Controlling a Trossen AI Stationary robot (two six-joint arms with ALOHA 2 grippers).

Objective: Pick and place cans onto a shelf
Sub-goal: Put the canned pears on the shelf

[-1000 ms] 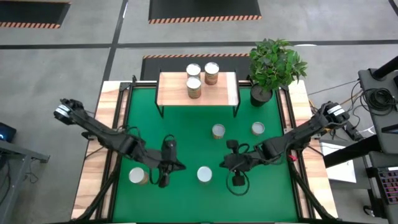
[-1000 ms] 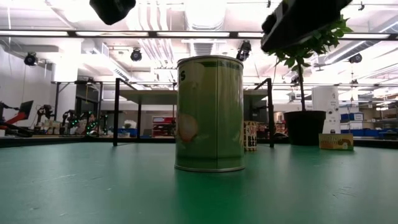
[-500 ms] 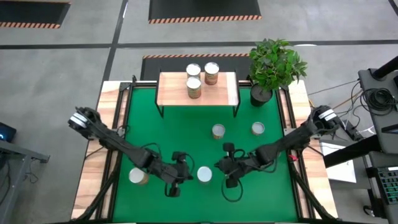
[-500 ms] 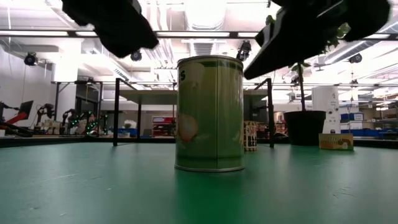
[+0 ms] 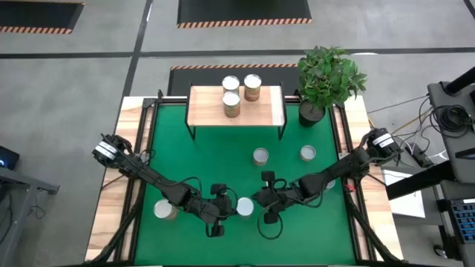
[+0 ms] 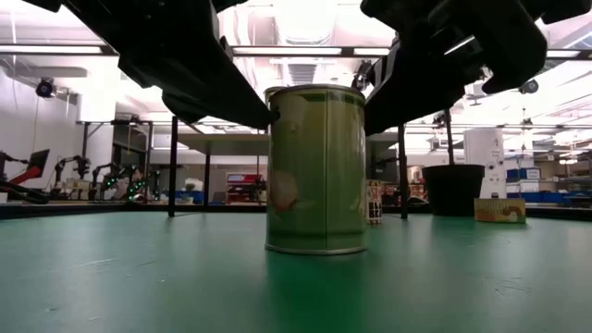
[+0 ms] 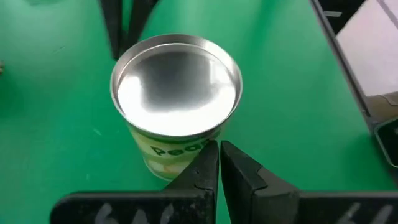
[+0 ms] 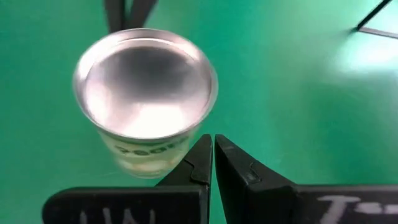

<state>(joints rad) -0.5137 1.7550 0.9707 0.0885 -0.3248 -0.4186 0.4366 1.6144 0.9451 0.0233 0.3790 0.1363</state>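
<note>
A can (image 5: 244,207) with a silver top and a greenish label stands upright on the green mat near the table's near edge; it also shows in the low view (image 6: 315,171). My left gripper (image 5: 228,208) is shut, at the can's left side near its top. My right gripper (image 5: 257,201) is shut, close by the can's right side. Three cans (image 5: 231,104) stand on the wood-topped shelf (image 5: 263,111) at the far edge. More cans stand on the mat at mid table (image 5: 260,156), mid right (image 5: 308,153) and near left (image 5: 165,210). My left gripper (image 7: 219,154) has its shut fingertips against the can's side just under the top rim (image 7: 198,142), coming from the table's left and slanting down. The can stands upright on the mat. My right gripper (image 8: 212,146) points at the can's rim from the table's right; I cannot tell whether it touches.
A potted plant (image 5: 329,78) in a black pot stands at the far right corner beside the shelf. Light wood borders (image 5: 128,178) run along both sides of the green mat. Both arms reach low across the near half of the table.
Both grippers have come down and closed in on the near-middle can, my left one going toward the table's right edge, my right one toward the left edge. They now stand at the can's two sides. In the low view the can has shifted slightly toward the right.
</note>
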